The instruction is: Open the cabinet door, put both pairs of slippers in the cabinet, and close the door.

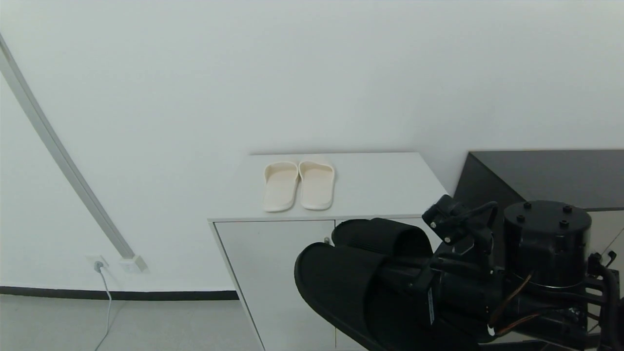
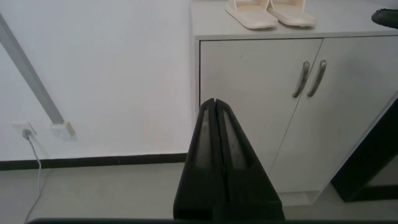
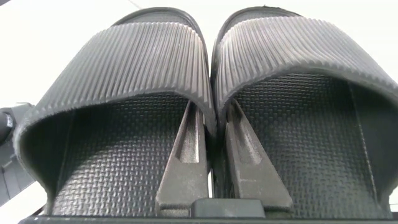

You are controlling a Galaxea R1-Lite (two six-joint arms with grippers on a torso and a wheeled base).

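Gripping the pair of black slippers (image 3: 143, 62) nearest us, our right gripper (image 3: 212, 109) has one of its fingers (image 3: 183, 168) inside each shoe and pinches the two inner walls together, in front of the cabinet (image 1: 273, 273). Our left gripper (image 2: 215, 106) faces the cabinet front, fingers pressed together on nothing. Beyond, both doors (image 2: 261, 112) are shut, their handles (image 2: 301, 79) side by side. Farthest back, the cream slippers (image 1: 298, 185) lie side by side on the cabinet's top surface (image 1: 385, 183).

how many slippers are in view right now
4. Two cream slippers lie side by side on top of the cabinet. Two black slippers are pinched together by the right gripper. The closed cabinet could hide more.
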